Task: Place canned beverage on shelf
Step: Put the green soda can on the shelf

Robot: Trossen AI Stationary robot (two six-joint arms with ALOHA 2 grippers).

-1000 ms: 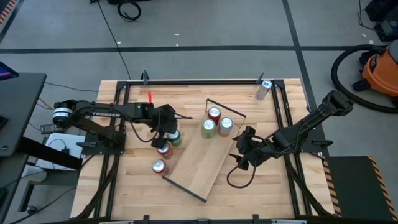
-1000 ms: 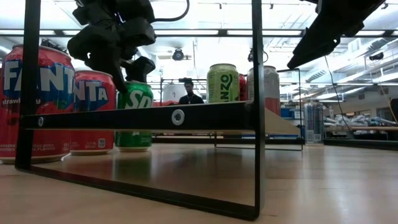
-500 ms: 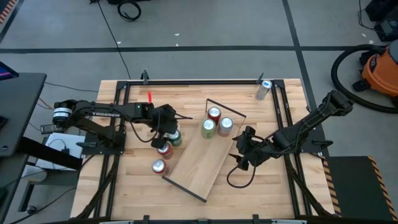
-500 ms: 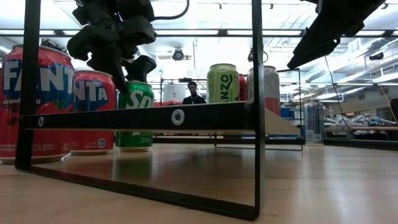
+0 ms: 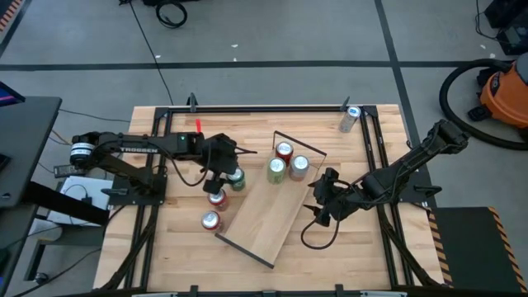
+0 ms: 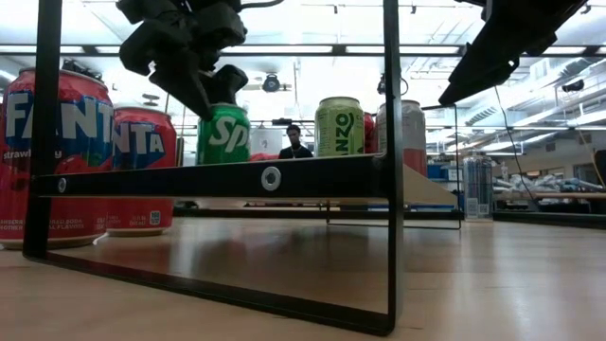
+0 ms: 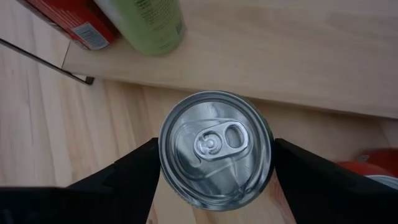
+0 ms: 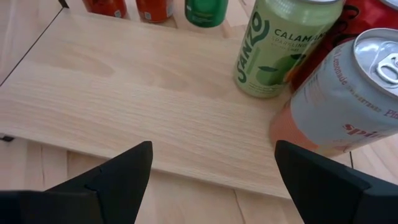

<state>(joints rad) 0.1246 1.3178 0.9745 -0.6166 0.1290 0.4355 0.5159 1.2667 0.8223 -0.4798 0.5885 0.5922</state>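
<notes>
My left gripper (image 5: 223, 167) is shut on a green Sprite can (image 6: 224, 134), just left of the shelf (image 5: 268, 206), a light-wood board with a black wire frame. The can's silver top is in the middle of the left wrist view (image 7: 216, 146). Two red Fanta cans (image 5: 217, 199) (image 5: 211, 220) stand on the table beside it. Three cans stand on the shelf's far end: red (image 5: 285, 151), light green (image 5: 275, 170) and pink-silver (image 5: 299, 167). My right gripper (image 5: 321, 200) is open and empty at the shelf's right side. My left gripper pinches the Sprite can between its two fingers, one on each side of the wall just below the top rim (image 7: 165, 157). The fingers (image 7: 134, 177) come from above, pointing down. The can hangs upright, lifted clear of the table.
A silver can (image 5: 351, 118) stands at the table's far right corner. A small red object (image 5: 199, 127) lies at the far left. The shelf's near half (image 8: 124, 93) is bare board. Black frame rails run along the table's edges.
My left gripper has gone up and slightly toward the shelf with the Sprite can. The can stood on the table beside the Fanta cans and now hangs upright, lifted clear of it.
</notes>
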